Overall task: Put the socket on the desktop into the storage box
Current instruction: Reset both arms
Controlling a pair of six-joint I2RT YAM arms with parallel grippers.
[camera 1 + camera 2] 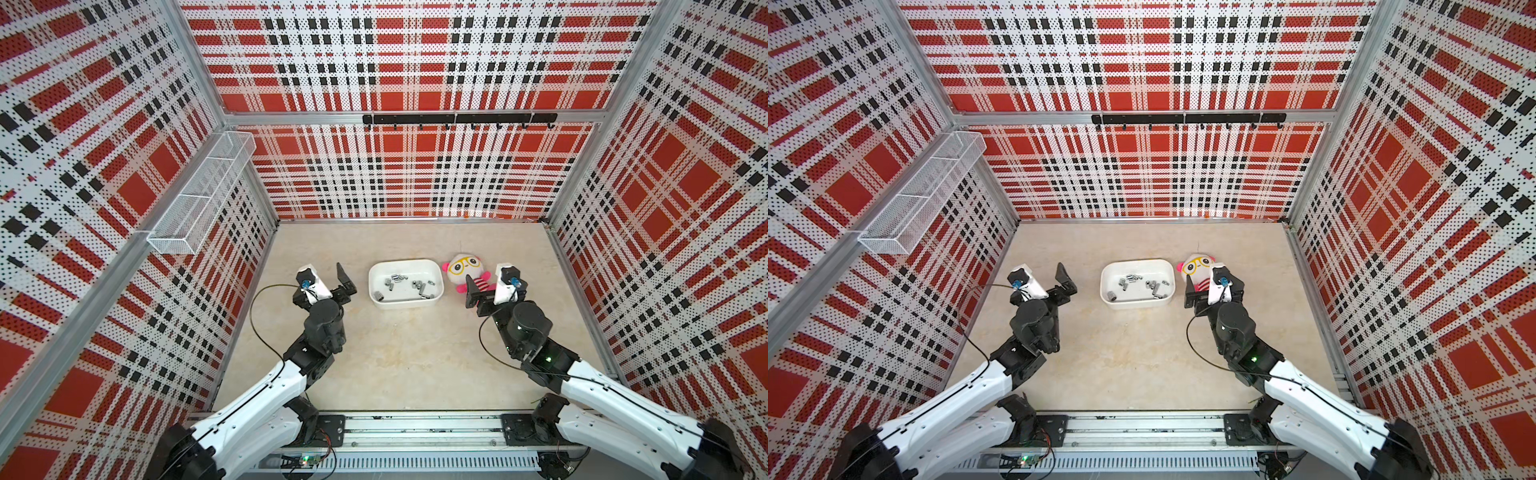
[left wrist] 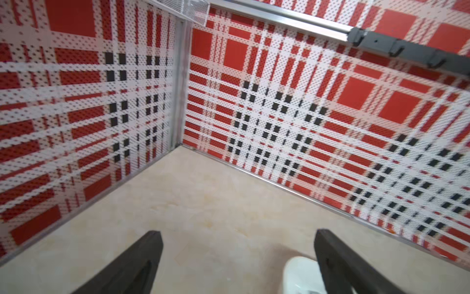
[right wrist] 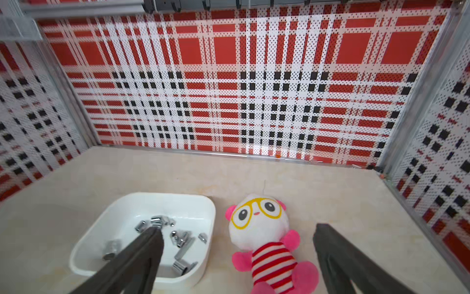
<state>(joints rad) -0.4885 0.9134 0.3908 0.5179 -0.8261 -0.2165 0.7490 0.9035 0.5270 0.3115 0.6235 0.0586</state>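
Observation:
The storage box is a shallow white tub at mid-desktop, and several chrome sockets lie inside it. No socket shows on the desktop outside the box. My left gripper hovers just left of the box, open and empty; a corner of the box shows beside one finger. My right gripper hangs open and empty to the right of the box, above the plush doll.
A pink and white plush doll with yellow glasses lies right beside the box. A white wire-mesh basket hangs on the left wall. A black hook rail runs along the back wall. Plaid perforated walls enclose three sides.

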